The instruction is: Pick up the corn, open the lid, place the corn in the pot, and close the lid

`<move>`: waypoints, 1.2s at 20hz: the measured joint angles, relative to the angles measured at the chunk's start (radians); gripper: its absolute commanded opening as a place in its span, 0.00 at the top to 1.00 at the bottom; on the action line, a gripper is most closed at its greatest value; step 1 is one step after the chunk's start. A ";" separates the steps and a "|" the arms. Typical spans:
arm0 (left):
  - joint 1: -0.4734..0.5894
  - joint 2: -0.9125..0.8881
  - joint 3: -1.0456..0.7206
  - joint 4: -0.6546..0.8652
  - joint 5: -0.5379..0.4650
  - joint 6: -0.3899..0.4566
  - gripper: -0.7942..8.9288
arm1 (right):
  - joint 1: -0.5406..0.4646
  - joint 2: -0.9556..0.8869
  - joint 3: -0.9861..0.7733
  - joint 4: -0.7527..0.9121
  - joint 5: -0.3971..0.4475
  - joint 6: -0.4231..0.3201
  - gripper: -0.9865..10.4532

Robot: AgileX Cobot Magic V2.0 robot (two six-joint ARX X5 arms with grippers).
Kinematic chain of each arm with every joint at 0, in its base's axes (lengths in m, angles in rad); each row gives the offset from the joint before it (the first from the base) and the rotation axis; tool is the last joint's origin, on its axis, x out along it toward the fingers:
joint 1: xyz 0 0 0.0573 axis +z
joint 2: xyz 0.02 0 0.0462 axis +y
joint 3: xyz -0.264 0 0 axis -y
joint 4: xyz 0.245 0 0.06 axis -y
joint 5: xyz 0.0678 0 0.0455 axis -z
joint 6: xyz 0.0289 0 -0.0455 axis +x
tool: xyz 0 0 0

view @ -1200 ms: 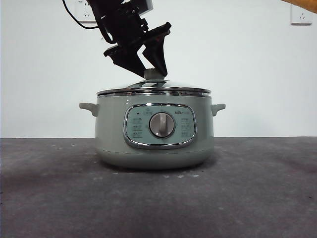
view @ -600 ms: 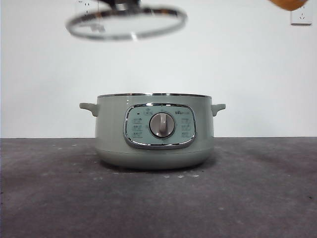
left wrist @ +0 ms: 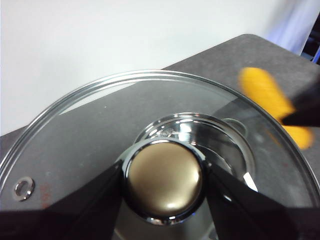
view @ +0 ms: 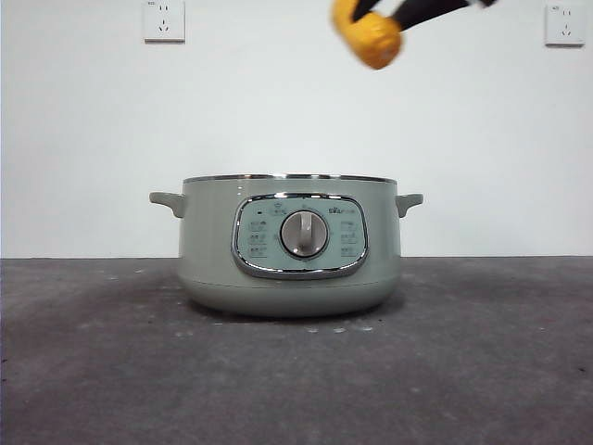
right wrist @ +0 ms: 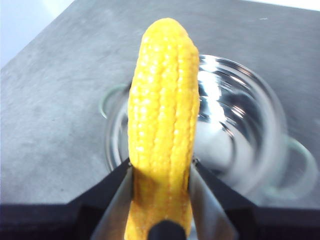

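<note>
The sage-green pot (view: pixel 289 246) stands open on the table, its steel inside showing in the right wrist view (right wrist: pixel 235 125). My right gripper (right wrist: pixel 161 175) is shut on the yellow corn (right wrist: pixel 162 125) and holds it high above the pot; in the front view the corn (view: pixel 368 35) hangs at the top, right of the pot's middle, blurred. My left gripper (left wrist: pixel 164 182) is shut on the knob (left wrist: pixel 164 179) of the glass lid (left wrist: pixel 75 135), held up out of the front view. The corn also shows blurred in the left wrist view (left wrist: pixel 272 105).
The dark grey table (view: pixel 93 371) runs in front of and around the pot. A white wall behind carries two sockets (view: pixel 164 20) at the top left and top right.
The left gripper lifted the lid off the pot and carried it up out of the front view. The corn came in from the top right toward the space above the pot.
</note>
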 measured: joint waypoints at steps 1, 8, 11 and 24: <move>0.000 -0.040 -0.037 0.001 0.000 0.000 0.92 | 0.016 0.052 0.055 -0.018 0.003 -0.005 0.92; 0.000 -0.303 -0.299 -0.057 -0.006 -0.024 0.92 | 0.079 0.472 0.449 -0.152 0.072 -0.030 0.92; 0.000 -0.376 -0.298 -0.064 -0.040 -0.028 0.92 | 0.086 0.607 0.549 -0.202 0.108 -0.037 0.92; 0.000 -0.404 -0.298 -0.116 -0.043 -0.030 0.92 | 0.090 0.743 0.561 -0.305 0.187 -0.078 0.92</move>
